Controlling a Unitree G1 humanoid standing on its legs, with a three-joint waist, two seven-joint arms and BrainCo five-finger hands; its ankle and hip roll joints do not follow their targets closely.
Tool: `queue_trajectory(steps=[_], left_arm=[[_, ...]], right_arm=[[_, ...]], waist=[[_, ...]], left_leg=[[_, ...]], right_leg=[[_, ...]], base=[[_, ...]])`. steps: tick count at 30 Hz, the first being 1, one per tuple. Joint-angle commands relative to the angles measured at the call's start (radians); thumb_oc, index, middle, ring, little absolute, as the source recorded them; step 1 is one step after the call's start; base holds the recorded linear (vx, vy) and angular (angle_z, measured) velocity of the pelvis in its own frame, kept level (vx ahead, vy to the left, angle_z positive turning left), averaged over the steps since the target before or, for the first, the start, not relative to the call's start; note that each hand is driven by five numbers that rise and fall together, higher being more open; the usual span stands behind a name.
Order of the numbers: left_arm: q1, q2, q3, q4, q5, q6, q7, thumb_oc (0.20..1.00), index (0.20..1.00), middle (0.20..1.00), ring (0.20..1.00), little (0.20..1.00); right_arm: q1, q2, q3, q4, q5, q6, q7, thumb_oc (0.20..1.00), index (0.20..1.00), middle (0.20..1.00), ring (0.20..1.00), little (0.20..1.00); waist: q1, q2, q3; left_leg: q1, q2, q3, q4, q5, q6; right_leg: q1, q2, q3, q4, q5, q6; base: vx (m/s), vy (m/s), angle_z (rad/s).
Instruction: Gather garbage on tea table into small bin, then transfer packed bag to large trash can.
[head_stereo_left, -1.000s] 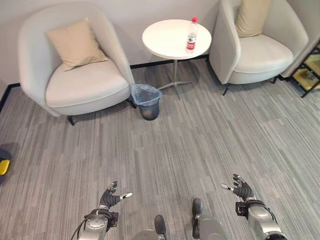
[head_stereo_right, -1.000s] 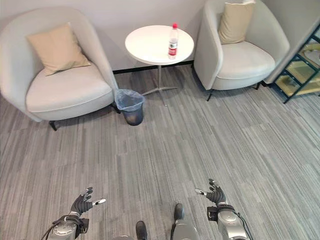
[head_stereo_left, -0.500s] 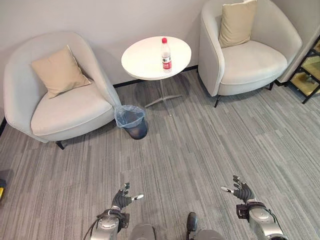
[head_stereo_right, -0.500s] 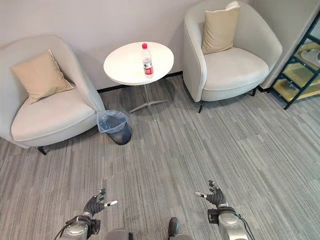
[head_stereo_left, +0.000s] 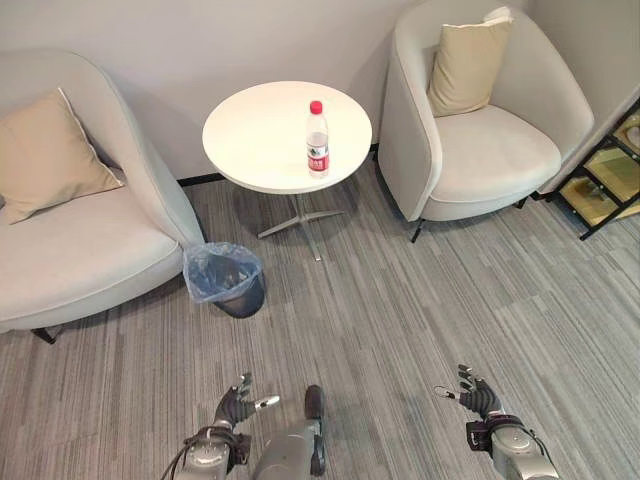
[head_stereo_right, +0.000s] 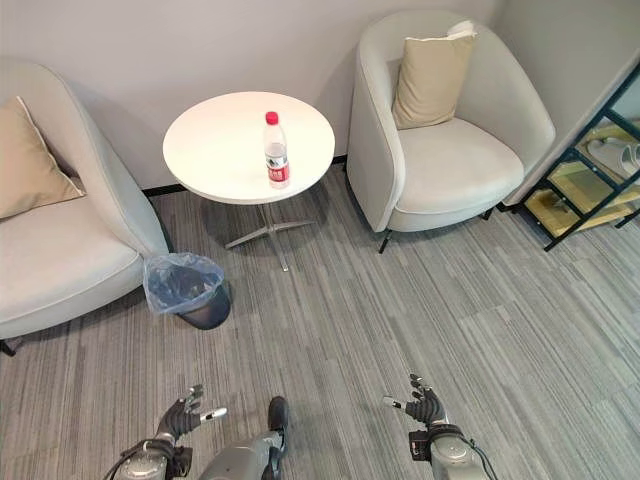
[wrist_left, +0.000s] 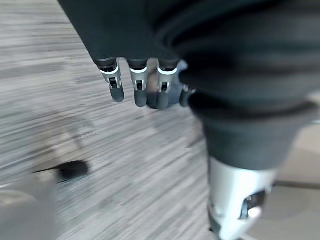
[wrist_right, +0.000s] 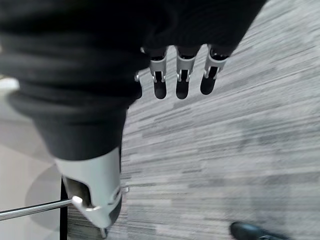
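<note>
Both hands hung low with fingers loosely spread and nothing in them, the left hand and the right hand well short of the furniture. Since a second earlier the whole view had shifted, so the camera had moved, bringing the table nearer; gathering had likely not begun. One bottle stood upright near the table's front right edge. On the floor beside it, the small bin held its blue liner and looked otherwise empty.

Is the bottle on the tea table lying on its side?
No, the bottle stands upright on the round white tea table, red cap on top.
</note>
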Motion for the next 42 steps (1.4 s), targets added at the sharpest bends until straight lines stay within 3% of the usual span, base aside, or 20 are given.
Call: queue_trajectory(steps=[1,2,3,4,5,7,9,10,12,15,17,19,20,23,26,29,31,34,42], left_arm=[[0.017,0.046,-0.015,-0.046,-0.010,-0.033,0.005,1.000,1.000,1.000,1.000,1.000],[0.013,0.047,-0.015,-0.046,-0.013,-0.034,0.006,1.000,1.000,1.000,1.000,1.000],[0.008,0.049,-0.015,-0.047,-0.014,-0.034,0.009,1.000,1.000,1.000,1.000,1.000],[0.008,0.049,-0.015,-0.047,-0.014,-0.034,0.009,1.000,1.000,1.000,1.000,1.000],[0.005,0.049,-0.017,-0.040,-0.016,-0.037,0.010,1.000,1.000,1.000,1.000,1.000],[0.009,0.049,-0.020,-0.044,-0.013,-0.037,0.006,1.000,1.000,1.000,1.000,1.000],[0.007,0.048,-0.021,-0.039,-0.010,-0.035,0.005,1.000,1.000,1.000,1.000,1.000],[0.003,0.046,-0.019,-0.032,-0.007,-0.033,0.005,1.000,1.000,1.000,1.000,1.000],[-0.004,0.041,-0.015,-0.011,0.001,-0.033,0.008,1.000,1.000,1.000,1.000,1.000],[-0.008,0.035,-0.017,-0.007,0.002,-0.036,0.005,1.000,1.000,1.000,1.000,1.000],[0.001,0.028,-0.019,0.008,0.014,-0.035,0.002,1.000,1.000,1.000,1.000,1.000],[-0.004,0.019,-0.026,0.032,0.011,-0.031,-0.001,1.000,1.000,1.000,1.000,1.000],[-0.004,0.019,-0.026,0.032,0.011,-0.031,-0.001,1.000,1.000,1.000,1.000,1.000],[-0.024,0.022,-0.032,0.047,0.000,-0.027,-0.008,1.000,1.000,1.000,1.000,1.000],[-0.040,0.019,-0.034,0.061,-0.006,-0.025,-0.001,1.000,1.000,1.000,1.000,1.000],[-0.048,0.017,-0.038,0.066,-0.003,-0.023,-0.003,1.000,1.000,1.000,1.000,1.000],[-0.048,0.016,-0.041,0.067,-0.003,-0.023,-0.004,1.000,1.000,1.000,1.000,1.000],[-0.046,0.024,-0.045,0.057,0.004,-0.020,0.000,1.000,1.000,1.000,1.000,1.000],[-0.004,0.039,-0.017,0.046,0.028,-0.028,-0.009,1.000,1.000,1.000,1.000,1.000]], right_arm=[[-0.044,-0.015,0.016,-0.062,-0.021,-0.029,0.017,1.000,1.000,1.000,1.000,1.000],[-0.049,-0.013,0.018,-0.067,-0.024,-0.029,0.015,1.000,1.000,1.000,1.000,1.000],[-0.059,-0.009,0.027,-0.073,-0.029,-0.026,0.018,1.000,1.000,1.000,1.000,1.000],[-0.059,-0.009,0.027,-0.073,-0.029,-0.026,0.018,1.000,1.000,1.000,1.000,1.000],[-0.056,-0.015,0.028,-0.083,-0.031,-0.029,0.018,1.000,1.000,1.000,1.000,1.000],[-0.054,-0.026,0.028,-0.102,-0.032,-0.027,0.017,1.000,1.000,1.000,1.000,1.000],[-0.055,-0.029,0.027,-0.100,-0.031,-0.027,0.017,1.000,1.000,1.000,1.000,1.000],[-0.061,-0.032,0.024,-0.094,-0.026,-0.026,0.012,1.000,1.000,1.000,1.000,1.000],[-0.060,-0.032,0.021,-0.097,-0.024,-0.023,0.009,1.000,1.000,1.000,1.000,1.000],[-0.045,-0.036,0.017,-0.102,-0.022,-0.026,0.011,1.000,1.000,1.000,1.000,1.000],[-0.023,-0.044,0.011,-0.108,-0.021,-0.030,0.014,1.000,1.000,1.000,1.000,1.000],[-0.012,-0.056,0.006,-0.101,-0.015,-0.038,0.013,1.000,1.000,1.000,1.000,1.000],[-0.012,-0.056,0.007,-0.101,-0.015,-0.038,0.013,1.000,1.000,1.000,1.000,1.000],[-0.003,-0.069,0.011,-0.104,-0.004,-0.040,0.015,1.000,1.000,1.000,1.000,1.000],[0.000,-0.081,0.014,-0.097,-0.009,-0.034,0.014,1.000,1.000,1.000,1.000,1.000],[0.004,-0.091,0.011,-0.101,-0.013,-0.033,0.017,1.000,1.000,1.000,1.000,1.000],[0.005,-0.095,0.007,-0.103,-0.015,-0.032,0.016,1.000,1.000,1.000,1.000,1.000],[-0.006,-0.107,0.011,-0.149,-0.032,-0.035,0.007,1.000,1.000,1.000,1.000,1.000],[-0.037,-0.152,0.054,-0.328,-0.170,-0.047,0.031,1.000,1.000,1.000,1.000,1.000]], waist=[[0.034,-0.004,-0.026],[0.033,0.001,-0.022],[0.025,0.021,-0.014],[0.025,0.020,-0.014],[0.005,0.042,-0.001],[-0.015,0.052,0.009],[-0.026,0.052,0.017],[-0.042,0.045,0.026],[-0.066,0.044,0.038],[-0.077,0.039,0.044],[-0.082,0.040,0.023],[-0.088,0.051,0.004],[-0.089,0.051,0.004],[-0.100,0.052,-0.004],[-0.099,0.048,-0.006],[-0.095,0.040,-0.010],[-0.094,0.039,-0.009],[-0.068,0.042,0.006],[-0.060,0.048,-0.024]], left_leg=[[-0.042,0.079,0.000,0.088,-0.124,-0.107],[-0.025,0.072,-0.002,0.088,-0.143,-0.096],[0.025,0.073,-0.009,0.073,-0.167,-0.083],[0.025,0.073,-0.010,0.073,-0.167,-0.083],[0.086,0.070,-0.033,0.049,-0.188,-0.081],[0.127,0.069,-0.048,0.038,-0.205,-0.085],[0.151,0.064,-0.055,0.032,-0.216,-0.087],[0.195,0.048,-0.073,0.021,-0.238,-0.093],[0.245,0.044,-0.099,0.015,-0.260,-0.107],[0.270,0.036,-0.128,0.035,-0.286,-0.115],[0.295,0.040,-0.154,0.044,-0.304,-0.130],[0.284,0.077,-0.166,0.092,-0.251,-0.178],[0.284,0.077,-0.167,0.092,-0.251,-0.178],[0.232,0.141,-0.120,0.204,-0.168,-0.218],[0.209,0.169,-0.091,0.199,-0.157,-0.214],[0.188,0.171,-0.073,0.102,-0.195,-0.204],[0.165,0.174,-0.070,0.064,-0.175,-0.207],[0.084,0.187,-0.071,-0.001,-0.097,-0.215],[0.152,0.152,-0.032,-0.008,-0.151,-0.175]], right_leg=[[-0.138,-0.056,0.056,0.098,0.208,0.071],[-0.165,-0.064,0.052,0.141,0.237,0.080],[-0.239,-0.074,0.030,0.187,0.251,0.063],[-0.239,-0.074,0.030,0.188,0.251,0.063],[-0.310,-0.054,0.000,0.174,0.184,0.035],[-0.354,-0.033,-0.028,0.105,0.136,0.023],[-0.376,-0.023,-0.035,0.057,0.138,0.021],[-0.420,-0.012,-0.039,-0.066,0.166,0.026],[-0.438,-0.001,-0.024,-0.157,0.198,0.039],[-0.428,0.006,0.015,-0.166,0.215,0.043],[-0.406,0.015,0.039,-0.166,0.222,0.020],[-0.370,0.021,0.006,-0.174,0.216,-0.007],[-0.370,0.021,0.005,-0.174,0.216,-0.007],[-0.312,0.035,-0.024,-0.191,0.179,-0.042],[-0.267,0.038,-0.037,-0.198,0.142,-0.055],[-0.242,0.030,-0.049,-0.208,0.122,-0.050],[-0.229,0.024,-0.055,-0.215,0.117,-0.044],[-0.191,0.022,-0.048,-0.215,0.097,-0.037],[-0.191,-0.023,-0.003,-0.145,0.101,0.004]], base=[[0.21,0.150,-0.01],[0.35,0.203,0.03],[0.26,0.140,0.03],[0.40,0.166,0.01],[0.32,0.083,0.00],[0.35,0.040,0.06],[0.26,-0.033,0.27],[0.37,-0.072,0.60],[0.42,-0.093,0.37],[0.26,-0.097,0.50],[0.33,-0.158,0.97],[0.32,-0.201,0.75],[0.15,-0.113,0.47],[0.23,-0.182,0.37],[0.19,-0.068,0.24],[0.14,0.013,0.16],[0.08,0.036,0.16],[0.12,0.104,0.22],[0.09,0.174,-0.19]])
